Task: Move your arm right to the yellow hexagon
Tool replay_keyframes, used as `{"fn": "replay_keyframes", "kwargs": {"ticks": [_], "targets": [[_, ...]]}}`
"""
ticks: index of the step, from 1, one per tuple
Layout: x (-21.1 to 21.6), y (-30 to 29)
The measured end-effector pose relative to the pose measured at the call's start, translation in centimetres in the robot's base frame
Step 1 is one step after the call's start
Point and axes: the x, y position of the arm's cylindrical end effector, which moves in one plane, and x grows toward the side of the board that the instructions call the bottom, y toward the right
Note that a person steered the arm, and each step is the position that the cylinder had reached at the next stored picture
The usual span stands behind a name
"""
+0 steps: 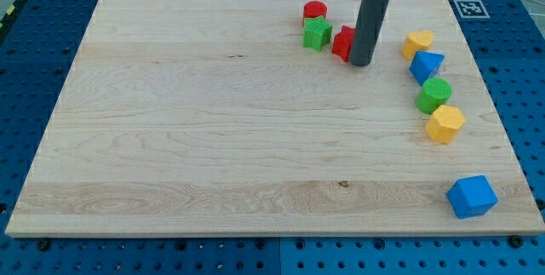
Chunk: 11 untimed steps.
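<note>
The yellow hexagon [444, 124] you are after sits near the view's right edge of the wooden board [213, 139], about halfway down. It is the lowest piece in a short column of four. Just above it, and touching or nearly touching it, is a green cylinder [434, 94]. Above that comes a blue triangular block [426, 65], and at the head of the column a second yellow block [417, 43], whose exact shape is hard to make out from here.

Well below the hexagon, near the board's bottom right corner, a blue cube [471, 197] stands alone.

Your rod ends at my tip [361, 63], which rests on the board up and to the view's left of the hexagon, well apart from it. There are no jaws on this arm, so nothing is clasped; the rod simply stands on the wood. The tip is pressed right against a red block [342, 43] on its left side, partly hiding it, so you cannot tell that block's shape. Further left sit a green star-like block [317, 33] and, just above it, a red cylinder [315, 10].

Between the tip and the hexagon, the blue triangular block and the green cylinder lie closest to the straight line. A black-and-white marker tag [471, 8] is at the board's top right corner.
</note>
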Motion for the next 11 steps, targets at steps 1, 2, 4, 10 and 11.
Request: {"fn": "replay_keyframes", "kwargs": {"ticks": [1,2,4,10,11], "targets": [[-2.4,-0.1],[-3.2,-0.7],[-0.8,1.7],[18.0,7.7],[17.6,12.2]]}}
